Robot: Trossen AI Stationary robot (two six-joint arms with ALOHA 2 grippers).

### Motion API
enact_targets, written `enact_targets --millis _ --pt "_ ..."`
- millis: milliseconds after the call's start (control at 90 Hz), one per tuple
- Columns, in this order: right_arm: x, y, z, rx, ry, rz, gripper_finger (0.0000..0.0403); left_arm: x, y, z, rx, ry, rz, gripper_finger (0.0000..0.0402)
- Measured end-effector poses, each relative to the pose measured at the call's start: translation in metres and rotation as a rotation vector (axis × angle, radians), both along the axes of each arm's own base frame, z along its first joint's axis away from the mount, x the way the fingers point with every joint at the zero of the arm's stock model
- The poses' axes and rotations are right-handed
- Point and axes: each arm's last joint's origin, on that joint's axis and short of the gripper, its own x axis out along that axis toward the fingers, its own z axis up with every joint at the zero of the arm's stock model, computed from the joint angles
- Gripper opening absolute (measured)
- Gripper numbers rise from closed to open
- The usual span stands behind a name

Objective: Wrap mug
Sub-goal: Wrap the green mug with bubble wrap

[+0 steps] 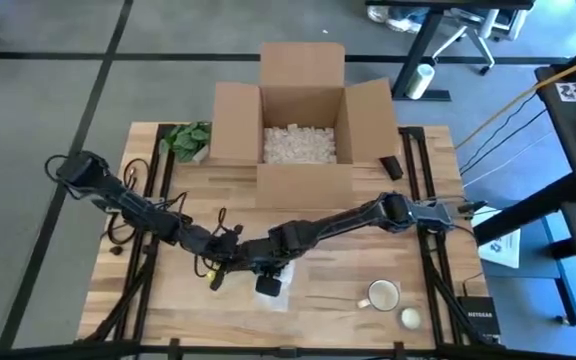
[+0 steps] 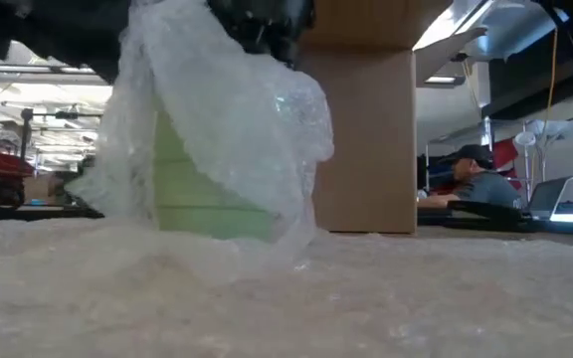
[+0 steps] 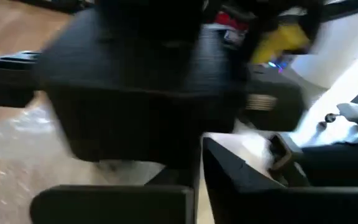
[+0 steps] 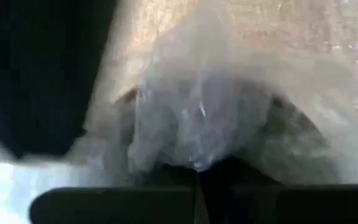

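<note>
Green mug (image 2: 207, 194) at left-center of low view, draped in bubble wrap (image 2: 237, 119). Right gripper (image 1: 268, 284) clenched on bubble wrap. Left gripper (image 1: 230, 258) adjacent; finger state cannot be told.

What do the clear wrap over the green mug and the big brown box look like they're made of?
The clear crinkled wrap looks like plastic bubble wrap: translucent, glossy, with small raised cells catching light. The pale green mug beneath seems ceramic or plastic; the wrap leaves that open. The brown open-topped box looks like matte corrugated cardboard, with folded flaps.
</note>
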Motion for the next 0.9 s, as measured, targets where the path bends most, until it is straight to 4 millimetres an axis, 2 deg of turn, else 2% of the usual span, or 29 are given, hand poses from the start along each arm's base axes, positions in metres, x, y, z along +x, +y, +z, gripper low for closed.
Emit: enact_targets --millis 222,556,900 --pt "0.0 -0.002 0.006 0.01 -0.011 -0.002 0.0 -0.001 -0.002 -0.002 0.016 0.018 -0.002 0.0" --pt "0.002 0.002 0.033 0.056 -0.064 0.015 0.0 0.007 0.015 -0.003 0.053 0.007 0.061 0.0" --pt "-0.015 0.007 0.074 -0.05 -0.009 -0.002 0.0 0.012 0.015 -0.017 0.052 0.06 0.058 0.0"
